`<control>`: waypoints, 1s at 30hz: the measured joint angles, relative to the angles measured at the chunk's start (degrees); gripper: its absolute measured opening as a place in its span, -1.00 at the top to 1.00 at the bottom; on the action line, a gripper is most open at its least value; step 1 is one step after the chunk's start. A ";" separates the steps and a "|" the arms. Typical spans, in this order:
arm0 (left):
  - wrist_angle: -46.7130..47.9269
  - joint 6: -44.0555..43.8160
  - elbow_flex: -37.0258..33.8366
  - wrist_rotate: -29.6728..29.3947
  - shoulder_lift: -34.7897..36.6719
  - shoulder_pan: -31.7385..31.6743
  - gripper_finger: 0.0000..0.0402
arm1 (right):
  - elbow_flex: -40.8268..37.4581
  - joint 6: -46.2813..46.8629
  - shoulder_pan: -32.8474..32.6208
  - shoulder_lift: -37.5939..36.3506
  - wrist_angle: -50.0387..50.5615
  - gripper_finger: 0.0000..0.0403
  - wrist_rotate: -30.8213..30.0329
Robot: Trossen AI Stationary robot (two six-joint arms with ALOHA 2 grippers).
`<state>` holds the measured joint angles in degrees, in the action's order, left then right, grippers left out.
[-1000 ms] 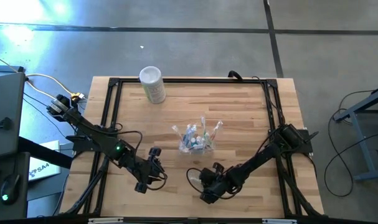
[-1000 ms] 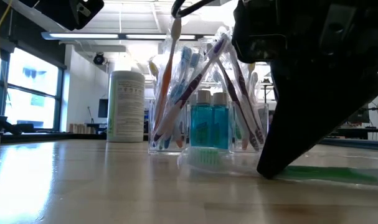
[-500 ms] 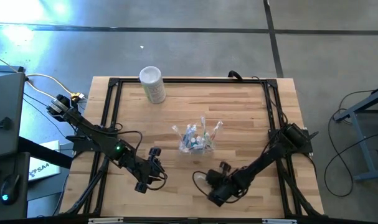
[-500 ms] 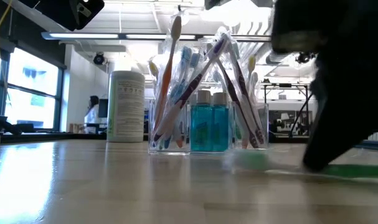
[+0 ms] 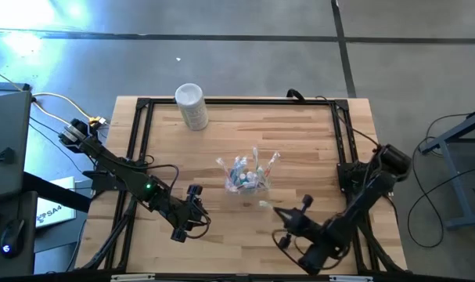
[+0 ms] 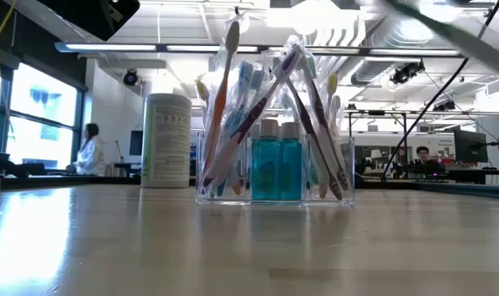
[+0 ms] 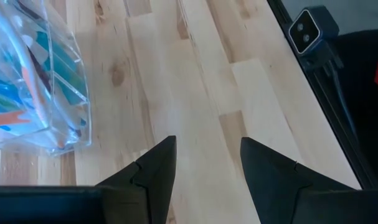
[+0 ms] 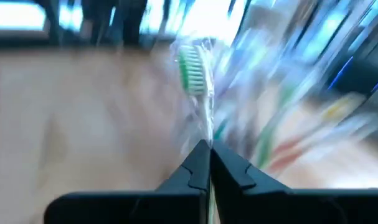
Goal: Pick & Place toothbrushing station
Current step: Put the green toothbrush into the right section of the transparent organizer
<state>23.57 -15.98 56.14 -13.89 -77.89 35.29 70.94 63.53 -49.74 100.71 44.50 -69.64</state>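
Where it pressed on the table a second ago, right gripper (image 8: 208, 163) now rides raised, clenched on green-bristled toothbrush (image 8: 195, 71). Holder (image 5: 247, 177) sits just ahead; insertion likely follows. Left gripper (image 7: 204, 168) waits, parted, grasping nothing.

The clear toothbrush holder (image 5: 246, 177) stands mid-bench (image 5: 300, 141), brushes fanning upward and its top open to a drop from above. Behind it, well apart, the white cylinder (image 5: 191, 106) stands. Bare wood lies open all around it; the two end effectors sit off its near corners: left (image 5: 196, 210), right (image 5: 288, 225).
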 joint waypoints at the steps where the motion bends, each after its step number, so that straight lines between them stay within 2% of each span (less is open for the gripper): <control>1: 0.02 -0.42 0.00 -0.06 0.00 0.00 0.14 | 0.00 0.69 -0.71 0.00 1.53 0.99 -4.64; 5: 0.04 -0.98 0.00 -0.14 0.00 0.02 0.14 | -0.60 7.85 -3.63 -0.08 9.74 0.99 -19.65; 11: -0.29 -1.28 0.00 -0.18 0.00 0.11 0.14 | -5.60 28.32 -3.03 -0.25 22.38 0.99 -20.17; 18: -1.11 -2.35 0.00 -0.82 0.00 0.11 0.14 | -13.94 42.15 2.82 -0.31 23.38 0.99 -20.24; 22: -1.29 -2.57 0.00 -0.83 0.00 0.11 0.14 | -14.86 44.80 5.30 -0.33 23.96 0.99 -20.28; 30: -2.45 -2.54 0.00 -2.16 0.00 0.11 0.14 | -14.75 42.71 7.19 -2.87 24.78 0.99 -20.38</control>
<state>21.12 -18.52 56.14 -16.05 -77.89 35.40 56.18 106.24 -42.55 97.84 69.27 -90.02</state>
